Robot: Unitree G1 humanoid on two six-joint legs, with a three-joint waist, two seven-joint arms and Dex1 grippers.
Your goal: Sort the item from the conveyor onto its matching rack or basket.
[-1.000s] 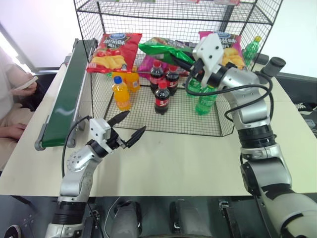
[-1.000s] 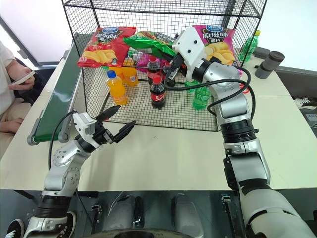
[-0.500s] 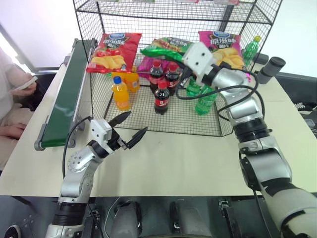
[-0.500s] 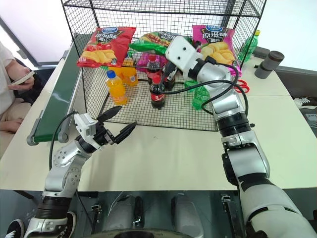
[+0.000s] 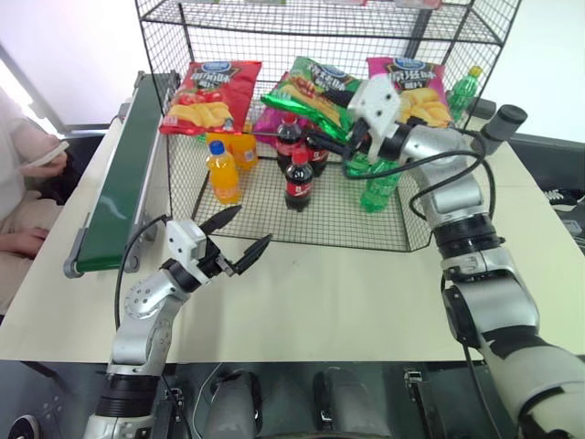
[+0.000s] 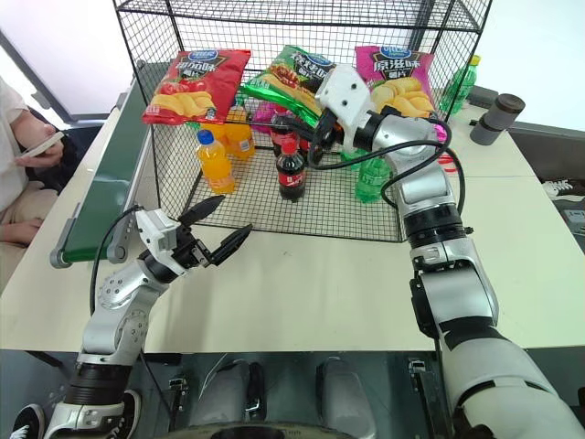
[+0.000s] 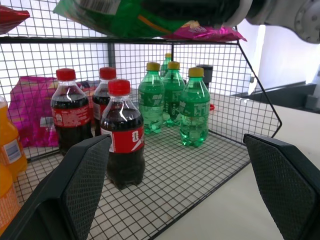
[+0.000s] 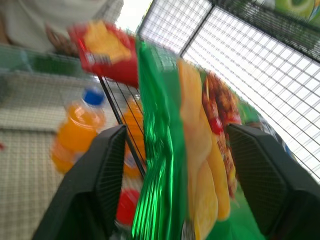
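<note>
Dark green belt of the conveyor (image 5: 123, 178) runs along the desk's (image 5: 347, 293) left edge, with a person (image 5: 23, 197) sitting just past it. Near the desk's front edge, left of the middle, the left gripper (image 5: 236, 240) hovers over bare tabletop with its two black fingers spread wide and nothing between them, pointed at the black wire rack (image 5: 402, 233) that takes up the back half of the desk. On the rack's bottom tier, going left to right, there are orange soda bottles (image 5: 224, 171), then cola bottles (image 5: 299, 178), then green soda bottles (image 5: 377, 187) toward the right corner. On the tier above, a red chip bag (image 5: 208, 96) leans at the left end, the green chip bag (image 5: 315, 89) sits in the middle, and a pink chip bag (image 5: 413, 84) is at the right end. So the green bag is up on the rack's middle tier between the red and pink ones, tilted with its lower edge hanging over the tier's front rail. The right gripper (image 5: 331, 119) is right at that lower edge, fingers parted on either side of the bag; in the right wrist view the bag (image 8: 172, 165) stands edge-on in the gap and neither finger (image 8: 102, 175) seems to be pressing on it. Off the rack's right side, a dark cylinder (image 5: 505, 123) sits by the desk's back right corner.
</note>
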